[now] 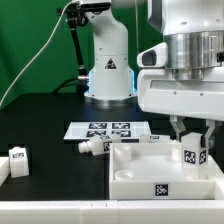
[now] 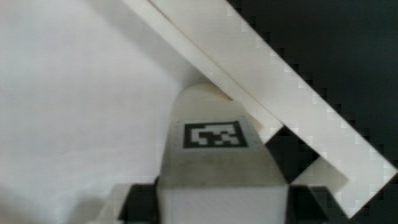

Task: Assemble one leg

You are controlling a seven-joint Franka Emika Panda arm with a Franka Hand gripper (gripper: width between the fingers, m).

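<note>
My gripper (image 1: 193, 140) is shut on a white leg (image 1: 192, 153) with a black-and-white tag. It holds the leg upright over the near right corner of the big white tray-like panel (image 1: 135, 165). In the wrist view the leg (image 2: 217, 140) fills the middle between my dark fingers (image 2: 143, 200), with its narrower end toward the panel's inner floor (image 2: 80, 100) and raised rim (image 2: 267, 75). I cannot tell whether the leg touches the panel. A second leg (image 1: 90, 146) lies on the black table left of the panel.
The marker board (image 1: 107, 131) lies flat behind the panel. A white tagged part (image 1: 17, 157) stands at the exterior view's left edge. The arm's white base (image 1: 108, 70) stands at the back in front of a green backdrop.
</note>
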